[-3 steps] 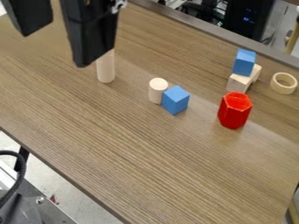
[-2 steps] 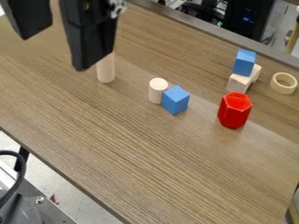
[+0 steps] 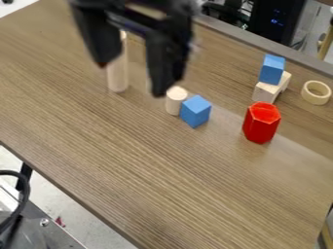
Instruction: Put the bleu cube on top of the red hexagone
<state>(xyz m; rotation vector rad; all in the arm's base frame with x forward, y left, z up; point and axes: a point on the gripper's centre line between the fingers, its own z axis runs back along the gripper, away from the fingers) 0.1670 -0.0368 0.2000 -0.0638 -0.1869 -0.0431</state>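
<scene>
Step in hand: judged to be the approach, ahead of any grasp. The gripper (image 3: 131,78) hangs over the table (image 3: 143,185) with its fingers spread and nothing held. The near cube (image 3: 195,111), the likelier pick, sits on the table just beside the short peg (image 3: 175,99); a far cube (image 3: 272,69) rests on a pale block (image 3: 267,91). The hexagon (image 3: 261,124) stands upright, its top bare. Next move calls for centring over the chosen cube and descending; at the near one, a finger could knock the peg.
</scene>
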